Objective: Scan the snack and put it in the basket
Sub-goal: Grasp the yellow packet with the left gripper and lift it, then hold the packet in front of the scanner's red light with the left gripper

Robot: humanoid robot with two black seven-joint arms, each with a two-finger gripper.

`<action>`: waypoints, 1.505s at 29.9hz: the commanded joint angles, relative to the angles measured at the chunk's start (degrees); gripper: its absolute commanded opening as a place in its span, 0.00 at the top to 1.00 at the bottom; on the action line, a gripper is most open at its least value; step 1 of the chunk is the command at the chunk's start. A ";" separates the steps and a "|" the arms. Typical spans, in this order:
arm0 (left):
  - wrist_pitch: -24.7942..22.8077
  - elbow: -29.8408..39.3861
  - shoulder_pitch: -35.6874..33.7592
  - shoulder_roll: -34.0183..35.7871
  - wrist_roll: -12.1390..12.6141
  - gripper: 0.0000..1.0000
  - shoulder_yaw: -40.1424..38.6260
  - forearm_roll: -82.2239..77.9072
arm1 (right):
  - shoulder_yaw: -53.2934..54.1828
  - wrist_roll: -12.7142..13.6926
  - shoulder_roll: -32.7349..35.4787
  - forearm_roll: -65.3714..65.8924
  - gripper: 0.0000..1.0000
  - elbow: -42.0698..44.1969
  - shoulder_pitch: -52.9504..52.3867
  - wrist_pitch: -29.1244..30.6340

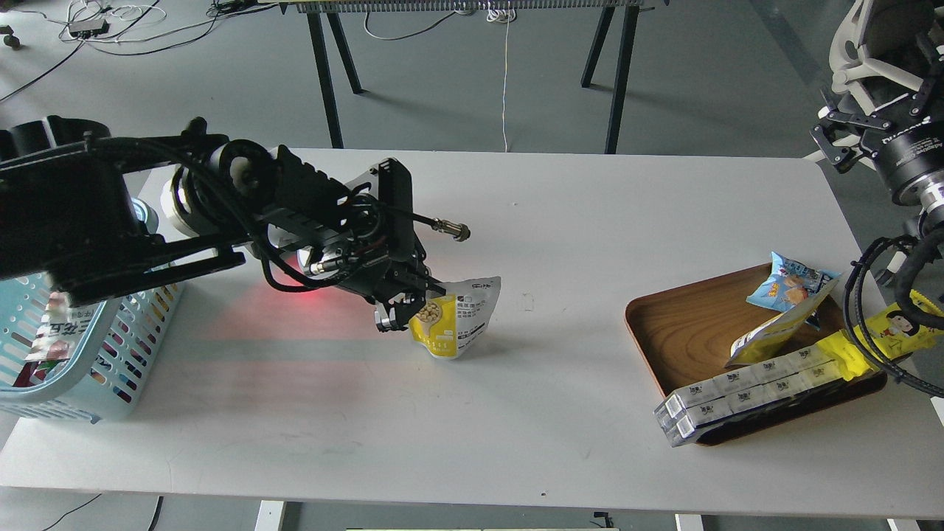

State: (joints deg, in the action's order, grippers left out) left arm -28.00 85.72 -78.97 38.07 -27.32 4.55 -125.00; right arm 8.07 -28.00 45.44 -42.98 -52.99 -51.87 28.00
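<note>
The snack (459, 324), a small yellow and white pouch picturing round beige beans, hangs tilted low over the white table (560, 221), left of centre. My left gripper (402, 313) is shut on the pouch's left edge. The light blue lattice basket (110, 361) stands at the table's left edge, well left of the pouch, partly hidden under my left arm, with packets inside. My right gripper (874, 122) is raised off the table's far right corner, empty, its fingers spread.
A brown wooden tray (686, 332) at the right holds a small blue chip bag (785, 284), a long yellow wrapper with a cartoon face (896, 328) and a row of clear boxes (737, 394). A red glow (287, 302) lies on the table under my left wrist.
</note>
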 commanded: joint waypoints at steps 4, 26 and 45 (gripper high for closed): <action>0.00 3.84 0.04 8.07 -0.68 1.00 -3.41 0.00 | 0.46 0.00 -0.35 0.09 0.01 -0.01 0.02 0.00; 0.00 -0.29 0.39 15.28 -0.68 1.00 -3.58 0.00 | 0.63 0.00 0.44 0.35 0.01 -0.01 0.19 0.00; 2.07 -5.04 1.18 15.19 -0.68 1.00 -2.97 0.00 | 0.72 0.00 0.79 0.44 0.01 -0.01 0.37 0.00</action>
State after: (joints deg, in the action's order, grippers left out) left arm -27.06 81.10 -78.12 53.20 -28.00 1.24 -125.00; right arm 8.74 -28.00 45.93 -42.62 -53.00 -51.63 28.00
